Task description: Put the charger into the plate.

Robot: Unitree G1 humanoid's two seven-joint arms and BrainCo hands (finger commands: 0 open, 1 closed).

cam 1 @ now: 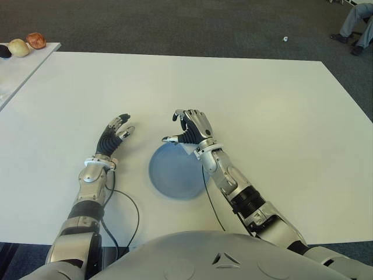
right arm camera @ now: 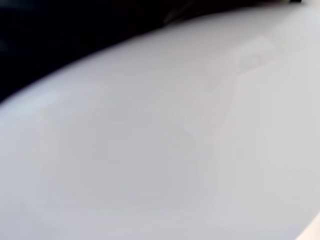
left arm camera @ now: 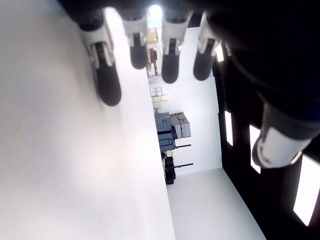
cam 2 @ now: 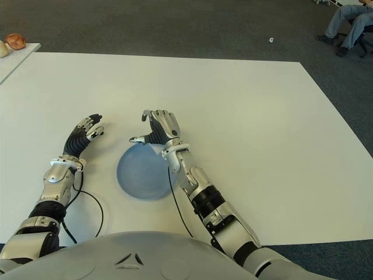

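A round blue plate (cam 1: 172,175) lies on the white table (cam 1: 262,105), just in front of me. My right hand (cam 1: 187,127) hovers at the plate's far rim with its fingers curled and its thumb pointing left. A white corner of the charger (cam 1: 187,148) shows under the palm, over the plate's far edge. Most of the charger is hidden by the hand. The right wrist view is filled with a blurred white surface. My left hand (cam 1: 118,130) shows left of the plate with its fingers stretched out and nothing in them.
A second white table (cam 1: 14,67) at the far left carries a few small round objects (cam 1: 28,43). A person's legs (cam 1: 356,23) show on the carpet at the far right. A black cable (cam 1: 129,205) loops beside my left forearm.
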